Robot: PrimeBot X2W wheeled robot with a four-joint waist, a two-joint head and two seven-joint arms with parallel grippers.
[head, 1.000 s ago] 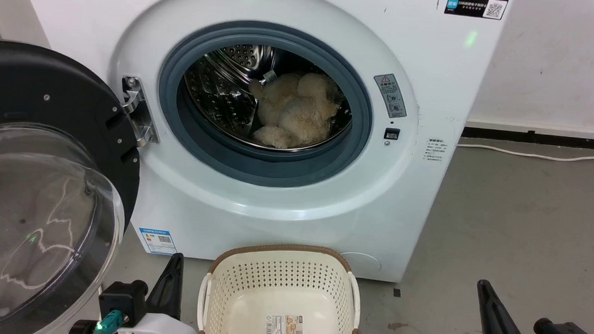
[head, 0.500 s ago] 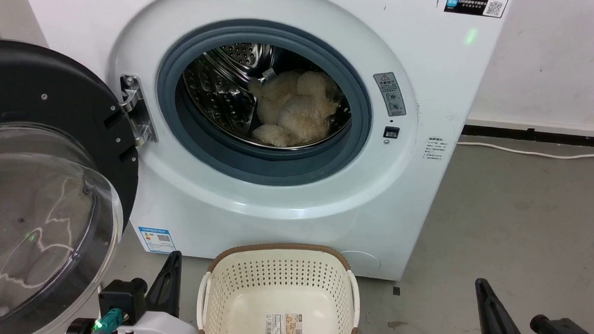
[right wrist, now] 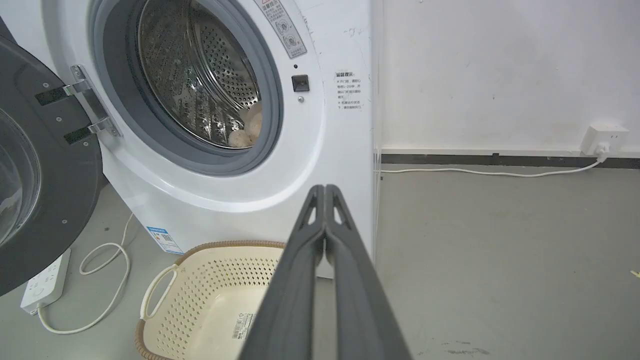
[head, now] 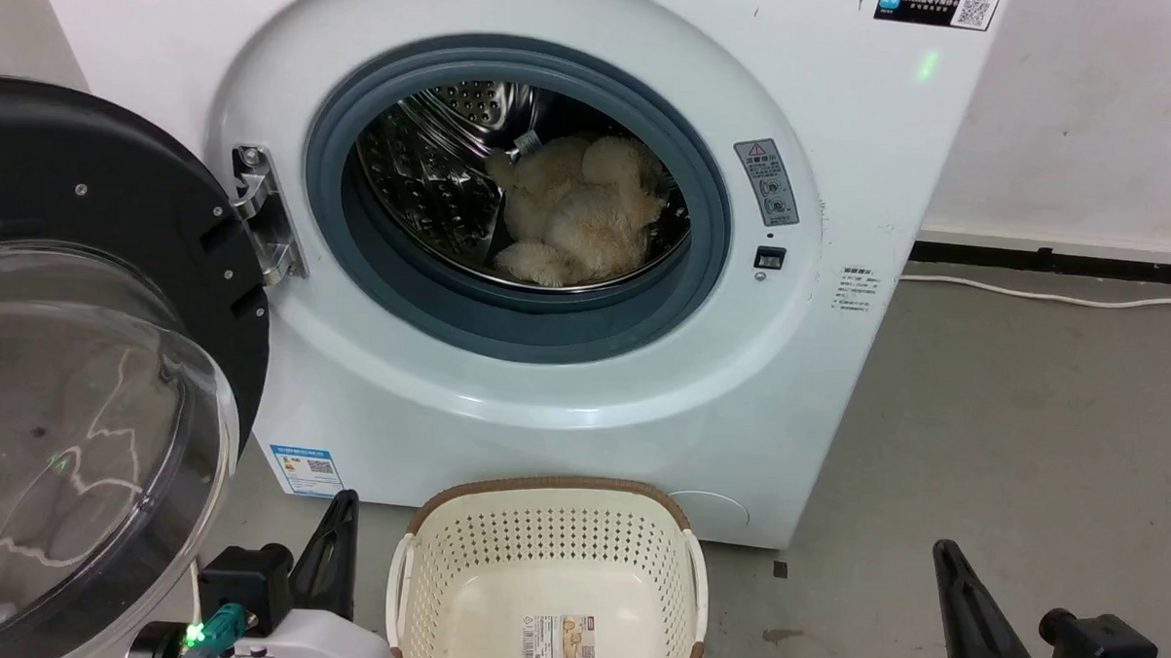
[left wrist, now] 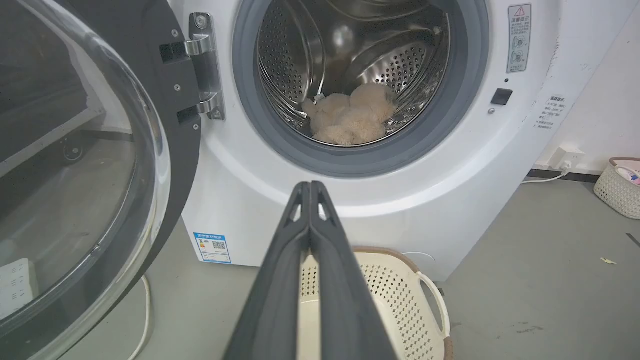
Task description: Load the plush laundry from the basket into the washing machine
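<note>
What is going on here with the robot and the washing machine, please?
The robot is loading laundry. The plush laundry lies inside the washing machine, whose door stands open on the left. The basket in front of it holds nothing but a label on its base. The left hand and right hand are both shut, hold nothing, and sit low on either side of the basket.

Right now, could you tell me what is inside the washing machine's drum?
The plush laundry lies in the steel drum, right of centre. The grey gasket hides the drum's front floor; the toy covers what's beneath.
</note>
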